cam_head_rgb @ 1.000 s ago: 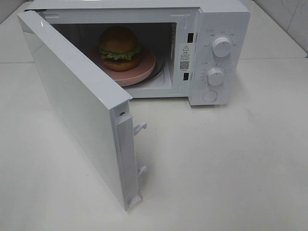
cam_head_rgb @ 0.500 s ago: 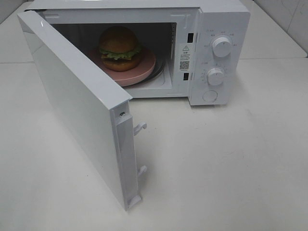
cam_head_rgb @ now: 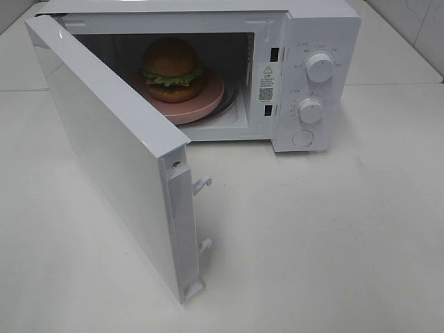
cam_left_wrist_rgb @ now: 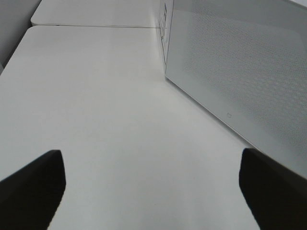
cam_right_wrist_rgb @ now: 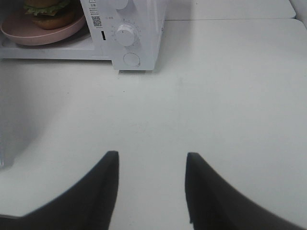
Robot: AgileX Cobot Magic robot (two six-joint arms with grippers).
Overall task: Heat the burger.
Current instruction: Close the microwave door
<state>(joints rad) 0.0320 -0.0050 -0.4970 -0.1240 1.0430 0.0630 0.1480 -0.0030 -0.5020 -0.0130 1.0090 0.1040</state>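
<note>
A plain white tabletop [cam_head_rgb: 333,229] carries a microwave [cam_head_rgb: 322,28] at twelve o'clock, its door [cam_head_rgb: 104,152] swung out toward seven. The burger [cam_head_rgb: 172,69] already sits inside on a pink plate [cam_head_rgb: 211,100]. Remaining, I judge: shutting the door and turning the dials [cam_head_rgb: 319,66]. The left gripper [cam_left_wrist_rgb: 151,158] gapes wide and the right gripper [cam_right_wrist_rgb: 152,155] is partly apart, both empty.

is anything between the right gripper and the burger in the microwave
Nothing visible. The burger sits on the pink plate inside the microwave, whose door is swung wide open on the left; from the right gripper, only tabletop leads to the open front.
</note>
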